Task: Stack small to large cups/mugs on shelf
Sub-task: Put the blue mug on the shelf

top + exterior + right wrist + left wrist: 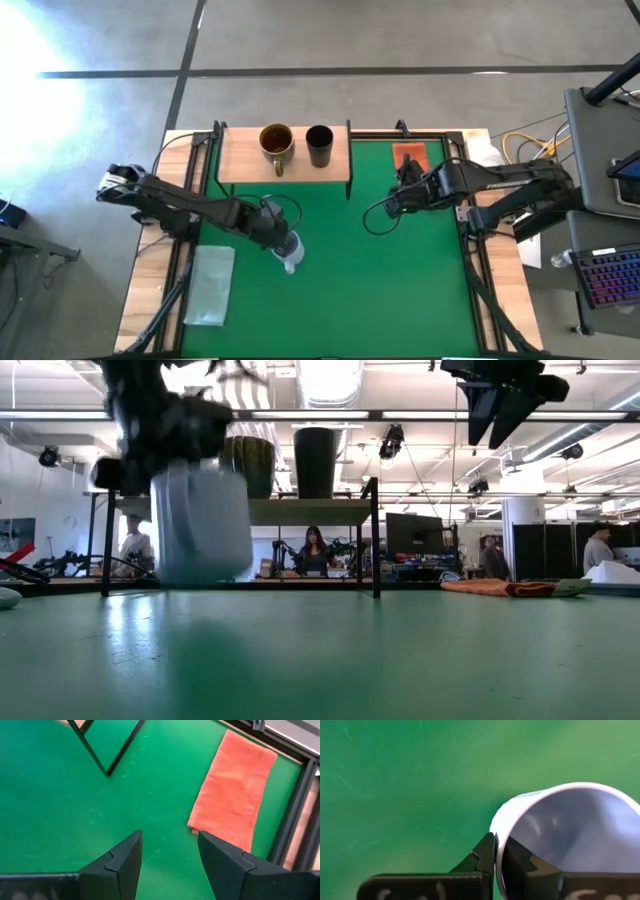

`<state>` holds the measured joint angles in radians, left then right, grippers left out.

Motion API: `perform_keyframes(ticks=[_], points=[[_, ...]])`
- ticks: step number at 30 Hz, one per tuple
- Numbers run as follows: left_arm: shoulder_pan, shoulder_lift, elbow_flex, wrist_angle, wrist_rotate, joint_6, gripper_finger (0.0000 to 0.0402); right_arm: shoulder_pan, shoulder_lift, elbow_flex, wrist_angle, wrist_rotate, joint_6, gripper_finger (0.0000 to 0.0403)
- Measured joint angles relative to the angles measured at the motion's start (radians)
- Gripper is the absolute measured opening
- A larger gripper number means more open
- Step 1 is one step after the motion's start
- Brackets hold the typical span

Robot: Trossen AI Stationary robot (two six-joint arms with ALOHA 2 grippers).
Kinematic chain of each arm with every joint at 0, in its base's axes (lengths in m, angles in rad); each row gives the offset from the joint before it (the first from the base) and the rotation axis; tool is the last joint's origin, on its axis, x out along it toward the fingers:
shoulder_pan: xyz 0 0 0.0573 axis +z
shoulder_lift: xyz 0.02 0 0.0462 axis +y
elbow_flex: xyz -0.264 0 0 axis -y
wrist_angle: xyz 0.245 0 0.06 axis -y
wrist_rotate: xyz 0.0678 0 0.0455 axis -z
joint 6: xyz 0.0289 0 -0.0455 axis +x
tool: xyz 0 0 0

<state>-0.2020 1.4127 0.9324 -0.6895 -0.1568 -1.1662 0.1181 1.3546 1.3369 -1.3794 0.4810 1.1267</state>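
The wooden shelf (285, 155) stands at the far edge of the green mat. On it stand the brown-mustard mug (276, 143) and, to its right, the small black cup (319, 143). My left gripper (277, 238) is shut on the pale blue-grey mug (290, 254) in front of the shelf's left half; the mug also shows in the low view (202, 523). My right gripper (169, 851) is open and empty above the mat, right of the shelf, near the orange cloth (235, 790). My left gripper pinches the blue-grey mug's rim wall (496, 851), one finger (517, 862) inside the mug and one finger (481, 857) outside. The fingers come from above, slanting from the table's left. The mug hangs below them, lifted clear of the mat.
An orange cloth (410, 156) lies at the far right of the mat. A clear plastic bag (210, 284) lies on the mat's edge at the near left. The shelf's black legs (375, 538) stand on the mat. People sit in the room beyond.
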Motion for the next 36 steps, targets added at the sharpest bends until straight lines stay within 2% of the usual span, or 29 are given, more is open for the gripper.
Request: perform_keyframes(ticks=[2,6,10,12,15,18,22,25,30,36], points=[[0.009,-0.033,0.075,-0.108,0.002,0.035,0.0002,0.000,-0.007,-0.011,0.016,0.001,0.000,0.0185],[0.020,-0.094,0.283,-0.455,-0.038,0.102,0.0001,0.000,-0.017,-0.028,0.046,0.017,0.000,0.0185],[0.038,-0.140,0.474,-0.798,-0.129,0.120,0.0001,0.000,-0.020,-0.029,0.071,0.053,-0.001,0.0185],[0.064,-0.156,0.529,-0.899,-0.185,0.135,0.0001,0.000,-0.019,-0.028,0.088,0.066,-0.011,0.0185],[0.157,-0.208,0.548,-0.857,-0.206,0.240,0.0000,0.000,-0.019,-0.028,0.130,0.070,-0.039,0.0185],[0.326,-0.230,0.538,-0.885,-0.248,0.335,0.0000,0.000,-0.019,-0.027,0.153,0.069,-0.051,0.0185],[0.575,-0.246,0.523,-0.883,-0.218,0.509,0.0000,0.000,-0.019,-0.020,0.166,0.064,-0.043,0.0185],[0.714,-0.244,0.525,-0.842,-0.184,0.685,0.0000,0.002,-0.019,-0.019,0.166,0.063,-0.031,0.0185],[0.847,-0.219,0.529,-0.729,-0.081,0.893,0.0000,0.002,-0.017,-0.019,0.167,0.062,-0.027,0.0185],[0.925,-0.125,0.521,-0.716,-0.062,1.066,0.0000,0.002,-0.017,-0.019,0.178,0.062,-0.010,0.0185]])
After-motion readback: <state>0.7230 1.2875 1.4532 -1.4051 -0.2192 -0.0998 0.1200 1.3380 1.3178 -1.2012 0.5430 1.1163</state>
